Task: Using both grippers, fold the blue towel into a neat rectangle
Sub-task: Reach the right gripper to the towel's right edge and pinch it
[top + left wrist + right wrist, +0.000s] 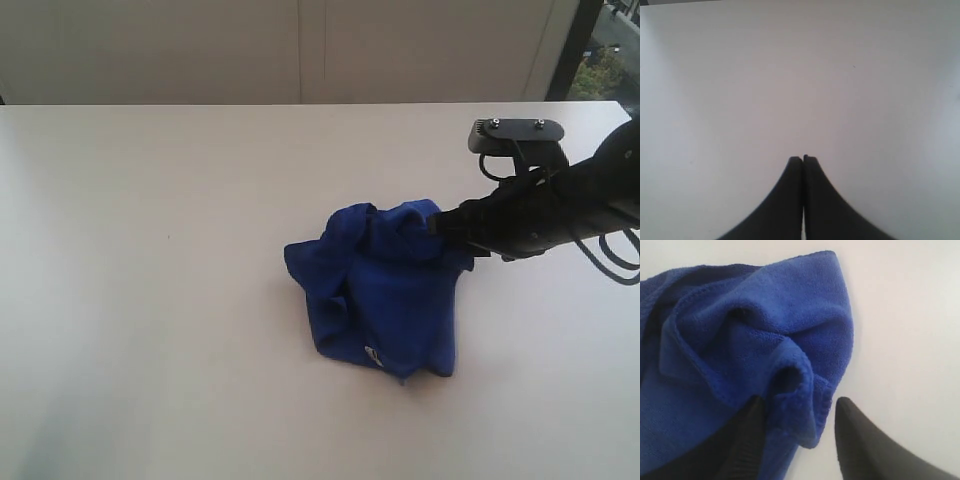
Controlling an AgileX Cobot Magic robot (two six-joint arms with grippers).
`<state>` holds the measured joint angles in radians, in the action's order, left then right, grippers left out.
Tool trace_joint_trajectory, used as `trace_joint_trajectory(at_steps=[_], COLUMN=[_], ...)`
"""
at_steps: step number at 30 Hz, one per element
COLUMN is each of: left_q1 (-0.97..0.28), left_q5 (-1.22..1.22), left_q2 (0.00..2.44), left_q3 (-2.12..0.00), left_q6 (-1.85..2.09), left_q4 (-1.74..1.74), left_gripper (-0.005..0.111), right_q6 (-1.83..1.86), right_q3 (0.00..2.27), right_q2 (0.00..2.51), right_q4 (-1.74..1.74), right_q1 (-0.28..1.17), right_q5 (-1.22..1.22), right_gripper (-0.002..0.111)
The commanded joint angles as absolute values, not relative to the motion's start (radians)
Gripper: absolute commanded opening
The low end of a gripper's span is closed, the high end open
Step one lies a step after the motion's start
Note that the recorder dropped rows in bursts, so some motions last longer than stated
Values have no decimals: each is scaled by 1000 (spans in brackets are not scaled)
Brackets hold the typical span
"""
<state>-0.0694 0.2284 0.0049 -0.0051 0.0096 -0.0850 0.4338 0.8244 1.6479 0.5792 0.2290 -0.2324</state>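
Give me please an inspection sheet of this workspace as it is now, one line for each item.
surface: pale, flat table.
job's things: blue towel crumpled in a heap right of the middle, not yet folded; white tag near its front edge.
clutter: nothing seen.
grippers: right gripper open, with a fold of the towel between its fingers; left gripper shut over bare table, with no towel in its view.
cables: black cables loop beside the right arm, clear of the towel.
surroundings: pale wall panels behind the table; window with a dark frame at the far right.
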Motion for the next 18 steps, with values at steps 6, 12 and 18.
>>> trace_joint_trajectory(at_steps=[6,12,18], left_q1=[-68,-68,-68], left_q5=[229,229,229], left_q2=[0,0,0], left_q3=[0,0,0], left_q6=[0,0,0], left_q4=[-88,-88,-88], left_gripper=[0,0,0], right_q6=[475,520,520], right_q3=[828,912,940], right_q2=[1648,1538,1475], right_q4=[560,450,365], right_q1=[230,230,230], right_q5=[-245,-365,-449], right_gripper=[0,0,0])
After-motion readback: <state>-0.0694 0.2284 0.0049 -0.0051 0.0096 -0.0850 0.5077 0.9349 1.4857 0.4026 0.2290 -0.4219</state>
